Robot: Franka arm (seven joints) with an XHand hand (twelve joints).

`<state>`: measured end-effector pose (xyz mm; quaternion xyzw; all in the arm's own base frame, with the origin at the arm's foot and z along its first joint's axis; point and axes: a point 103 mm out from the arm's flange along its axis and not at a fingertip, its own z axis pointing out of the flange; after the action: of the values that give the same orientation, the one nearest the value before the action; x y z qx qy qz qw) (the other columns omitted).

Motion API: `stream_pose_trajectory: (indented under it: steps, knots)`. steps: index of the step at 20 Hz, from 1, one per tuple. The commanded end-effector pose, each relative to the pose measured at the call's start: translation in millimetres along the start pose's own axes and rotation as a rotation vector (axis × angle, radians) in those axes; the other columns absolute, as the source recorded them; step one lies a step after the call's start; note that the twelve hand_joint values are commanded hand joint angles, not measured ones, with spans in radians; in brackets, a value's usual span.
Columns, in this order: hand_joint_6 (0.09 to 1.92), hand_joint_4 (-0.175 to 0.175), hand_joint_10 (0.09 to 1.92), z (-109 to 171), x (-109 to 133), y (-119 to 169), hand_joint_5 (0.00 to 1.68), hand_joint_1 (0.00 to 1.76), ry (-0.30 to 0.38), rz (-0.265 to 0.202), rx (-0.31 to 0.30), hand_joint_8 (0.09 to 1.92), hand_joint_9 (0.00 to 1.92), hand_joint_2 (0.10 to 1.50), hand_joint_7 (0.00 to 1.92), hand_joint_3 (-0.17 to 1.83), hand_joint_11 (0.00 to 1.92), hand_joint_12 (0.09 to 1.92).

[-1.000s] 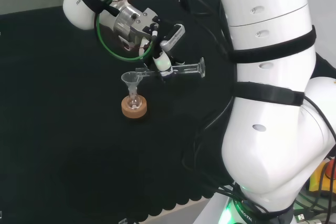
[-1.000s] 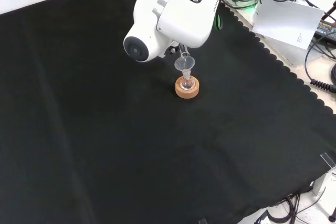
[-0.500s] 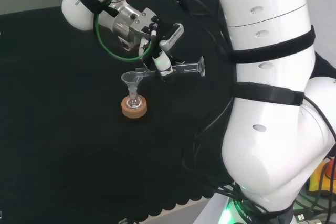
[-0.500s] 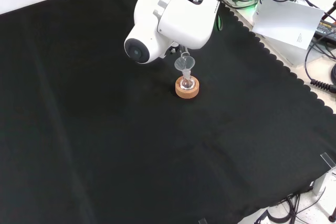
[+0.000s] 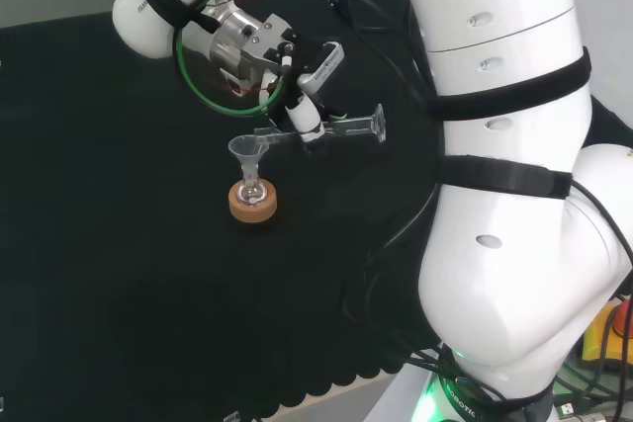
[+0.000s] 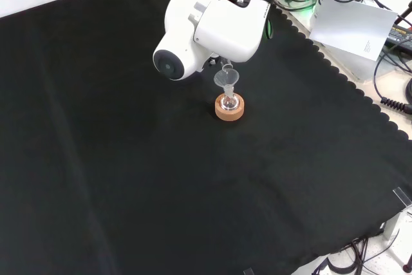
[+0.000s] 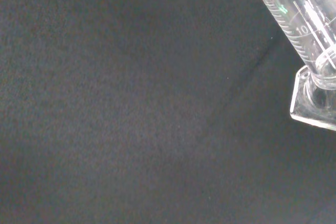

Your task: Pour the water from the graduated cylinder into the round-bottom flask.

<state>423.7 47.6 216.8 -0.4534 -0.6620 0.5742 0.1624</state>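
Head view | hand (image 5: 309, 116) grips cylinder (image 5: 341, 128) level | mouth at funnel (image 5: 248, 149) rim

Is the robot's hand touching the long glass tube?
Touching. In the head view the hand has its fingers curled round the tube, holding it tipped sideways above the funnel.

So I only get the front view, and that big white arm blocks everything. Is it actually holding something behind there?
Observer: Yes. In the head view the hand is curled round a graduated cylinder, tipped nearly level.
Operator: Where does its mouth point?
Observer: Toward the funnel in the round-bottom flask on its cork ring.
Operator: Any markings on the cylinder?
Observer: The wrist view shows graduation lines along the tube and its flat foot.
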Motion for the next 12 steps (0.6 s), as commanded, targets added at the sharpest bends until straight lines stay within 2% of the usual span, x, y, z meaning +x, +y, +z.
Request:
stream_pose_trajectory:
  steps: [1, 3, 6, 12]
  knots:
    - [0.98, 0.043, 0.09, 8.9, -9.1, -3.7, 1.01, 1.22, -0.015, -0.018, -0.007, 0.9, 1.45, 1.1, 1.06, 0.0, 1.29, 0.74]
    - [0.98, 0.043, 0.09, 2.5, -1.8, -5.4, 1.01, 1.22, -0.032, -0.012, -0.004, 0.9, 1.45, 1.1, 1.06, 0.0, 1.29, 0.74]
    - [0.98, 0.043, 0.09, 2.4, -0.8, -5.5, 1.01, 1.22, -0.03, -0.027, -0.011, 0.9, 1.45, 1.1, 1.06, 0.0, 1.29, 0.74]
    - [0.98, 0.043, 0.09, 5.6, -9.6, -5.8, 1.01, 1.22, -0.037, -0.027, -0.032, 0.9, 1.45, 1.1, 1.06, 0.0, 1.29, 0.74]
